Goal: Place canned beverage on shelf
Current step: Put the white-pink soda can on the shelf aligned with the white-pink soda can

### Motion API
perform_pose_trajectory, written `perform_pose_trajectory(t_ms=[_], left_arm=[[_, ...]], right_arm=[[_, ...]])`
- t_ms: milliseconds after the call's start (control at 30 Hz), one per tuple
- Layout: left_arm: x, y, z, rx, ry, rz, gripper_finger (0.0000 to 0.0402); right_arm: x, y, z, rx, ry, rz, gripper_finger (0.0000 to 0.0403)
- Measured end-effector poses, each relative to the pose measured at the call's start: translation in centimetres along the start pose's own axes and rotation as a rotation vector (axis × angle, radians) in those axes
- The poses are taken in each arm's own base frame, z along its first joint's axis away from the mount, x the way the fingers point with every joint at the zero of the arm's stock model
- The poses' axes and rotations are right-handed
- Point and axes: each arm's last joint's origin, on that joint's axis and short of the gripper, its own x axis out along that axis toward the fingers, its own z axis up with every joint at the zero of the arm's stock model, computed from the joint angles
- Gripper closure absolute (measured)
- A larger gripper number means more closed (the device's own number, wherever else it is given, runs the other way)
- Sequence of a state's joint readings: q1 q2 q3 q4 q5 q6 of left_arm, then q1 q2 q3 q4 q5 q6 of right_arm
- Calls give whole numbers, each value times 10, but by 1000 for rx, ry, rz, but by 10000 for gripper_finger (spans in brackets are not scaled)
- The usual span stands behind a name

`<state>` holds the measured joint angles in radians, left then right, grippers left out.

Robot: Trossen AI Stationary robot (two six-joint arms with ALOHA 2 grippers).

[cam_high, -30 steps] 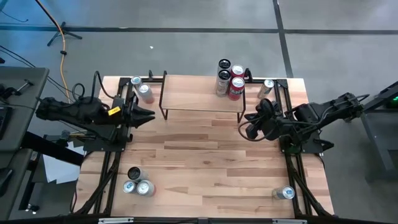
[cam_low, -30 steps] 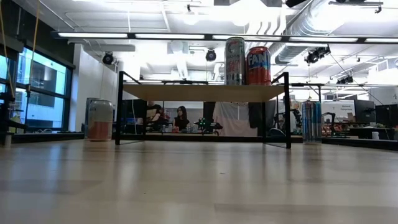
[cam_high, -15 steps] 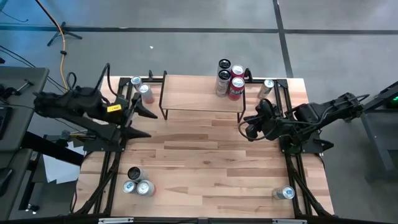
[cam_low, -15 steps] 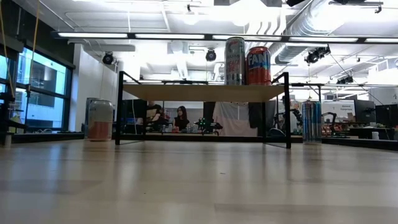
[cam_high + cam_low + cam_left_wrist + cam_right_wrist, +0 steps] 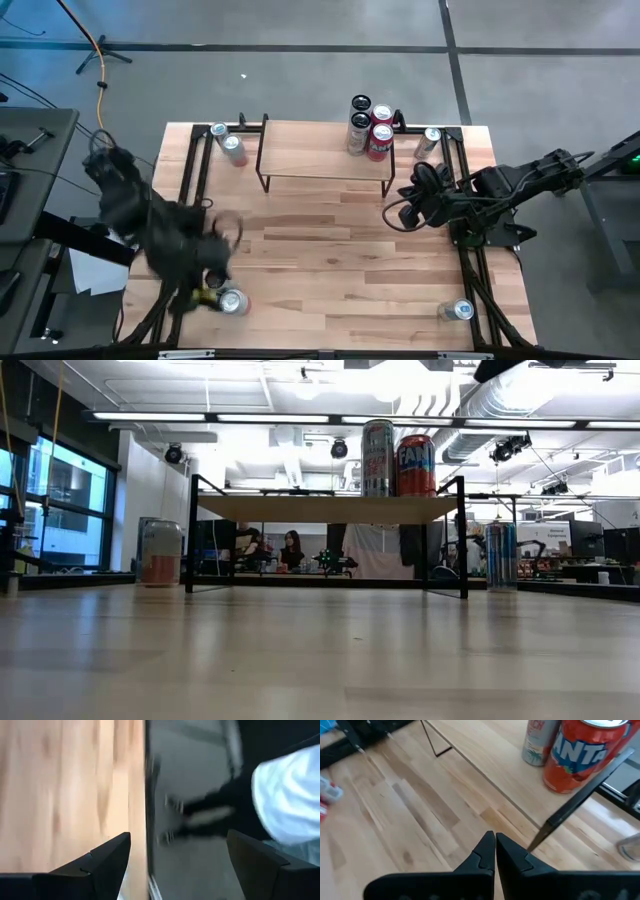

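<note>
Left edge, near corner: our left gripper [image 5: 212,262] has swung away from the far-left cans towards the cluster of cans [image 5: 222,298] at the near-left corner. Its fingers, nearly closed a moment ago, now stand wide apart with nothing between them, as the left wrist view shows. It hangs over that cluster, blurred by its swing; we cannot tell whether it touches any can.

Far-left corner: two cans [image 5: 229,145] standing on the tabletop [image 5: 330,250] just beside the shelf's left end, unmoved.

Centre, far side: the shelf [image 5: 310,152], light plank on black legs. Its left and middle stretch lies bare.

Shelf, right end: four cans already set there, among them an orange Fanta can [image 5: 585,751] beside a slimmer pale can [image 5: 540,740].

Right of the shelf: one can [image 5: 429,140] on the tabletop.

Right side: our right gripper [image 5: 495,851], fingers pressed together and holding nothing, waiting near the shelf's right leg.

Near-right corner: a single can [image 5: 460,311].

Judgement: we read the swing and the widened fingers as the start of a fresh pick from the near-left cluster; the grasp is not yet made.
</note>
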<state>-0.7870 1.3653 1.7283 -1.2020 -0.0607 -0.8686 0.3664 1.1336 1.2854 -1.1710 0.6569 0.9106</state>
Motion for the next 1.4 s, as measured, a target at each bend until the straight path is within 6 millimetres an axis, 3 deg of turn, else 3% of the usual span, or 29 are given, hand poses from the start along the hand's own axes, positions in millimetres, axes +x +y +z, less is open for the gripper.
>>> perform_pose_trajectory(t_ms=[167,400,567,700,967,1133,1400], left_arm=[[27,-26,-47,-221,192,164,110],[51,-33,-82,-166,53,493,110],[63,-35,-84,-49,-8,544,110],[73,-34,-82,-91,102,546,110],[72,-34,-84,74,219,509,110],[72,-29,-79,57,215,530,107],[61,4,-88,0,206,576,53]], right_arm=[[0,-2,-1,-47,11,-15,402],[0,-3,0,-72,-28,-46,402],[0,-3,0,-70,-39,-54,402],[0,-3,0,-66,-39,-54,402],[0,-3,0,-35,-40,-53,402],[0,-3,0,-35,-44,-56,402],[0,-3,1,-35,-47,-59,402]])
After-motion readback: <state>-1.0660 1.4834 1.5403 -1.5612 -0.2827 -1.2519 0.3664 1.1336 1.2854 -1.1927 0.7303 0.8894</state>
